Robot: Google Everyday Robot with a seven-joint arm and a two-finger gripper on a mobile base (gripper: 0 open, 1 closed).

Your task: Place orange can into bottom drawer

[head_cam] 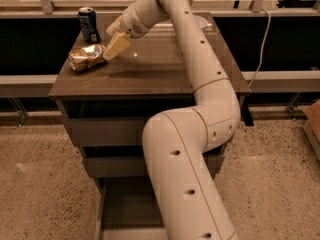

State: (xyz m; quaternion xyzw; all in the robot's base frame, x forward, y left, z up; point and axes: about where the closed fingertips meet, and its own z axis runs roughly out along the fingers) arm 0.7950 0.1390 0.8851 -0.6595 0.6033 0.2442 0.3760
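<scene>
The orange can [86,57], crinkled and shiny, lies on its side at the left of the cabinet top [150,71]. My gripper [114,46] hangs just to the can's right, its tip right at the can's right end, pointing down and left. I cannot tell whether it touches the can. The bottom drawer [125,206] is pulled out at the foot of the cabinet, and my arm covers its right part.
A dark blue can [89,25] stands upright behind the orange can, near the back left corner. The two upper drawers [100,131] are closed. My arm's big white links stand in front of the cabinet. Speckled floor lies on both sides.
</scene>
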